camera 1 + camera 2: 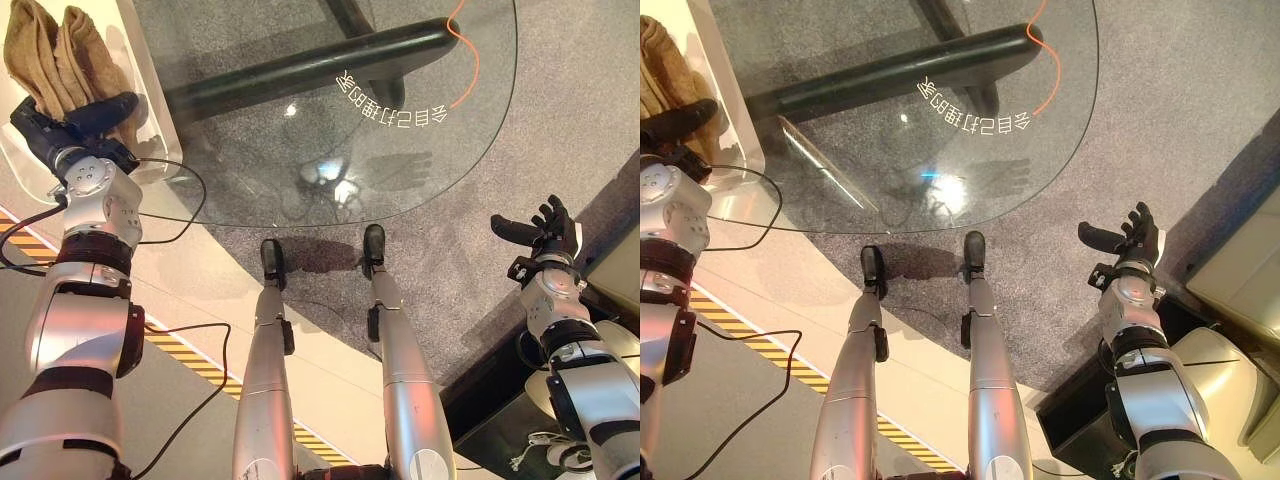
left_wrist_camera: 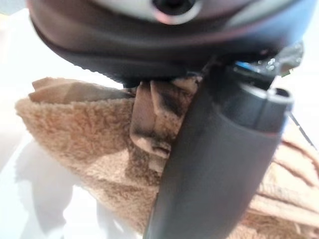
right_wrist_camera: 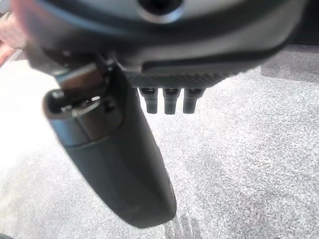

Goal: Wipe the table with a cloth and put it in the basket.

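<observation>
Left eye view: nearest the robot, a band of yellow and black striped tape (image 1: 185, 355) runs across the pale floor, and past it lies grey carpet (image 1: 470, 260). The right hand (image 1: 540, 232) is raised over that carpet, well apart from the glass surface (image 1: 420, 150), with its fingers straight and spread and its thumb standing out to the side. The right wrist view shows the same: the thumb (image 3: 119, 164) sticks out over bare carpet, the fingertips are in a short row beside it, and nothing is between them.

Further out, the left hand (image 1: 80, 120) reaches into a white basket (image 1: 150, 120) that stands just beside the left edge of the glass surface. A tan cloth (image 1: 55, 50) lies bunched inside the basket, beyond the hand. In the left wrist view the thumb (image 2: 214, 164) lies across the cloth (image 2: 84, 129) and a fold of it is drawn up against the palm, so the hand is pinching the cloth.

A dark tubular frame (image 1: 310, 65) shows through the glass, and a thin orange cord (image 1: 472, 60) curls at its far right edge.
</observation>
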Motion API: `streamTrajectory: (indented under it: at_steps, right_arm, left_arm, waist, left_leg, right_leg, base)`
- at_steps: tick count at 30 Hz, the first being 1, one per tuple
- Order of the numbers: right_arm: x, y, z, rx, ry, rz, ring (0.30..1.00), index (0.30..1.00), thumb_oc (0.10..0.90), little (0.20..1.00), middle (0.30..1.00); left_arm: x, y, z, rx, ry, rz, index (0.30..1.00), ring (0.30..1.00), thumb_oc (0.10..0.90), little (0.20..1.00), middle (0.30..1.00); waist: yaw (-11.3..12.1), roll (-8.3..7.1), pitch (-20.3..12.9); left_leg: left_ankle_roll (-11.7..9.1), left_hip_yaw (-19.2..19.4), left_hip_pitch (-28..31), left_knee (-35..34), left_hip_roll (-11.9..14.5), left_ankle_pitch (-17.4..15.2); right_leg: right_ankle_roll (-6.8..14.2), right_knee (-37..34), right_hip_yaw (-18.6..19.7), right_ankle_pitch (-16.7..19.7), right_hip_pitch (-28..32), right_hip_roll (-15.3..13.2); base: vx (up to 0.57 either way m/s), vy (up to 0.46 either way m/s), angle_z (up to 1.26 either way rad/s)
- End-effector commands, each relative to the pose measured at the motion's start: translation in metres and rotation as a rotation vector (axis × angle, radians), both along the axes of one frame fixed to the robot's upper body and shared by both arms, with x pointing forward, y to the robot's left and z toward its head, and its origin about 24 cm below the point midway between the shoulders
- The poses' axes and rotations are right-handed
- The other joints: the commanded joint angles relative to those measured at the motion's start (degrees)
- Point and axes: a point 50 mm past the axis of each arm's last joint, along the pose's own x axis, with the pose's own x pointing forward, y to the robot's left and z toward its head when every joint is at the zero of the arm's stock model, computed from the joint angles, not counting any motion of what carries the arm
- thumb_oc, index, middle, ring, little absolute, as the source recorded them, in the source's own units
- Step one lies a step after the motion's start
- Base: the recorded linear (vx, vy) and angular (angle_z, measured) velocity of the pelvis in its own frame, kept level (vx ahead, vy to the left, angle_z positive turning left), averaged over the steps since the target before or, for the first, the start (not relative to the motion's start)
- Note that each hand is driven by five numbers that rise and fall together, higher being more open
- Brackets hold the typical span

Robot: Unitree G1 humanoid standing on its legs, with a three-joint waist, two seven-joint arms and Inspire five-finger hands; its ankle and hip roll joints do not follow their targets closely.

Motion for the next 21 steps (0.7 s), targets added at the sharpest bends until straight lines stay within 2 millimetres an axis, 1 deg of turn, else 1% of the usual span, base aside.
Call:
streamTrajectory:
  at_steps: [1,7,9,10,11,12,13,14,15,16,17,21]
  right_arm:
    - [-0.009,-0.018,0.003,-0.077,0.025,-0.047,0.900,0.900,0.800,0.900,0.900]
    - [-0.007,-0.017,0.005,-0.079,0.026,-0.043,0.900,0.900,0.800,0.900,0.900]
    - [-0.006,-0.017,0.005,-0.081,0.028,-0.038,0.900,0.900,0.800,0.900,0.900]
    - [-0.006,-0.017,0.006,-0.081,0.026,-0.038,0.900,0.900,0.800,0.900,0.900]
    - [-0.007,-0.017,0.005,-0.083,0.028,-0.037,0.900,0.900,0.800,0.900,0.900]
    - [-0.007,-0.017,0.005,-0.085,0.027,-0.034,0.900,0.900,0.800,0.900,0.900]
    - [-0.007,-0.017,0.006,-0.087,0.031,-0.034,0.900,0.900,0.800,0.900,0.900]
    - [-0.006,-0.017,0.007,-0.087,0.029,-0.033,0.900,0.900,0.800,0.900,0.900]
    - [-0.006,-0.017,0.007,-0.088,0.031,-0.033,0.900,0.900,0.800,0.900,0.900]
    - [-0.006,-0.017,0.007,-0.091,0.030,-0.031,0.900,0.900,0.800,0.900,0.900]
    - [-0.006,-0.017,0.006,-0.091,0.032,-0.031,0.900,0.900,0.800,0.900,0.900]
    - [-0.006,-0.018,0.007,-0.094,0.032,-0.028,0.900,0.900,0.800,0.900,0.900]
  left_arm:
    - [-0.036,0.049,0.042,0.062,-0.086,0.249,0.300,0.300,0.100,0.200,0.300]
    - [-0.036,0.052,0.039,0.044,-0.029,0.251,0.300,0.300,0.100,0.200,0.300]
    - [-0.033,0.052,0.034,0.030,0.000,0.224,0.300,0.300,0.100,0.200,0.300]
    - [-0.033,0.052,0.034,0.027,0.002,0.221,0.300,0.300,0.100,0.200,0.300]
    - [-0.032,0.052,0.032,0.021,0.013,0.214,0.300,0.300,0.100,0.200,0.300]
    - [-0.032,0.052,0.030,0.015,0.021,0.209,0.300,0.300,0.100,0.200,0.300]
    - [-0.032,0.052,0.029,0.004,0.033,0.201,0.813,0.813,0.698,0.798,0.813]
    - [-0.031,0.052,0.029,0.002,0.035,0.199,0.900,0.900,0.800,0.900,0.900]
    - [-0.031,0.052,0.028,0.002,0.041,0.194,0.900,0.900,0.800,0.900,0.900]
    - [-0.031,0.053,0.027,-0.004,0.046,0.183,0.900,0.900,0.800,0.900,0.900]
    - [-0.030,0.052,0.026,-0.003,0.053,0.182,0.900,0.900,0.800,0.900,0.900]
    - [-0.030,0.054,0.024,-0.009,0.061,0.177,0.900,0.900,0.800,0.900,0.900]
  waist:
    - [-0.95,1.76,-1.45]
    - [-1.18,1.48,-1.45]
    - [-1.27,1.34,-1.45]
    - [-1.27,1.34,-1.45]
    - [-1.34,1.36,-1.45]
    - [-1.42,1.35,-1.45]
    - [-1.42,1.36,-1.45]
    - [-1.43,1.35,-1.45]
    - [-1.45,1.32,-1.45]
    - [-1.58,1.29,-1.45]
    - [-1.61,1.29,-1.45]
    - [-1.65,1.32,-1.45]
  left_leg:
    - [2.49,-0.14,-2.12,3.72,-2.54,-3.19]
    - [2.42,-0.25,-2.46,3.86,-2.51,-3.20]
    - [2.39,-0.29,-2.33,3.87,-2.46,-3.60]
    - [2.42,-0.27,-2.64,3.75,-2.46,-3.12]
    - [2.37,-0.27,-2.46,3.96,-2.45,-3.58]
    - [2.38,-0.26,-2.84,4.00,-2.45,-3.11]
    - [2.36,-0.31,-2.50,4.13,-2.43,-3.61]
    - [2.39,-0.28,-2.78,3.93,-2.40,-3.06]
    - [2.36,-0.31,-2.49,4.10,-2.43,-3.56]
    - [2.40,-0.24,-2.83,4.03,-2.37,-3.07]
    - [2.38,-0.26,-2.57,4.21,-2.36,-3.59]
    - [2.39,-0.25,-2.60,4.26,-2.30,-3.57]
  right_leg:
    - [-1.15,3.12,-4.01,-8.38,2.44,2.09]
    - [-1.13,3.03,-3.88,-8.26,2.17,2.18]
    - [-1.14,3.08,-3.83,-8.57,2.24,2.25]
    - [-1.16,2.91,-3.82,-8.09,1.95,2.26]
    - [-1.14,3.15,-3.81,-8.53,2.11,2.25]
    - [-1.17,3.03,-3.73,-8.05,1.80,2.25]
    - [-1.13,3.19,-3.71,-8.51,2.12,2.21]
    - [-1.12,2.98,-3.69,-7.98,1.85,2.22]
    - [-1.10,3.19,-3.67,-8.45,2.12,2.24]
    - [-1.12,3.05,-3.62,-7.94,1.79,2.28]
    - [-1.11,3.31,-3.60,-8.41,1.98,2.28]
    - [-1.10,3.46,-3.60,-8.42,1.93,2.24]
  base:
    - [0.00,0.000,0.00]
    - [0.00,0.000,0.00]
    - [0.00,0.000,0.00]
    - [0.00,0.000,0.00]
    - [0.00,0.000,0.00]
    - [0.00,0.000,0.00]
    - [0.00,0.000,0.00]
    - [0.00,0.000,0.00]
    - [0.00,0.000,0.00]
    - [0.00,0.000,0.00]
    - [0.00,0.000,0.00]
    - [0.00,0.000,0.00]
